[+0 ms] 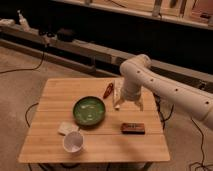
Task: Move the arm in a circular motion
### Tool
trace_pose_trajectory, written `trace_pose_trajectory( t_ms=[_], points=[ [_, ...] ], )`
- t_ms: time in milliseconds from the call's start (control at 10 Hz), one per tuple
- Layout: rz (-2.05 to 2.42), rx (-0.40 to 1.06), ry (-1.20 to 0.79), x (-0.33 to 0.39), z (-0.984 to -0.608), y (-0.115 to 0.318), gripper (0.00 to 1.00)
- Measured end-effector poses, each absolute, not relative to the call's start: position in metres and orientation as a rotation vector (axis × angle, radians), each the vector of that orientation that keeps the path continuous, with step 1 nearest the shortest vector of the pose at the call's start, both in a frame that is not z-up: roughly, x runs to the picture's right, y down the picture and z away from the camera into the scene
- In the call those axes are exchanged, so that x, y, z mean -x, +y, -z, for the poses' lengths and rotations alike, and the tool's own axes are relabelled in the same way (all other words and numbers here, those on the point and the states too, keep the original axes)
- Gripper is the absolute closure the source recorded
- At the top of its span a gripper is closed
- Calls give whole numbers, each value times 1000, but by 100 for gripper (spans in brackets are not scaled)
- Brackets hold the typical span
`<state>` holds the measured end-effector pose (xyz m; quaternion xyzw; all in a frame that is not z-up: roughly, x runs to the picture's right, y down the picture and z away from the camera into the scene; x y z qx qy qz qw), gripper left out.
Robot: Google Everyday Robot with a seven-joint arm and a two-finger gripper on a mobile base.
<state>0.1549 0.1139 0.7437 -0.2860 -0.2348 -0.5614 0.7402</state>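
The arm (pixel 165 87) is thick, white and tubular, with dark dots along its link, and comes in from the right edge over the wooden table (pixel 55 145). Its rounded elbow sits above the table's back right part. From there it drops to the gripper (pixel 119 103), which hangs well above the tabletop, right of the green bowl (pixel 89 110) and beside a red object (pixel 107 91).
A white cup (pixel 73 142) and a pale sponge-like piece (pixel 67 128) lie at the front left. A dark flat packet (pixel 133 128) lies at the front right. Cables run on the floor, and a low shelf stands behind the table.
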Motion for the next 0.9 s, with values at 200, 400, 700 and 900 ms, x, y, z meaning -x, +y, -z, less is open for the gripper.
trace_pose_trajectory(
  t_ms=[200,400,700,900],
  points=[
    [1152,642,-500,-190,-736,141,20],
    [1128,652,-471,-210,-718,166,20],
    [1276,614,-489,-157,-685,184,20],
    [1427,578,-537,-93,-663,193,20]
  ],
)
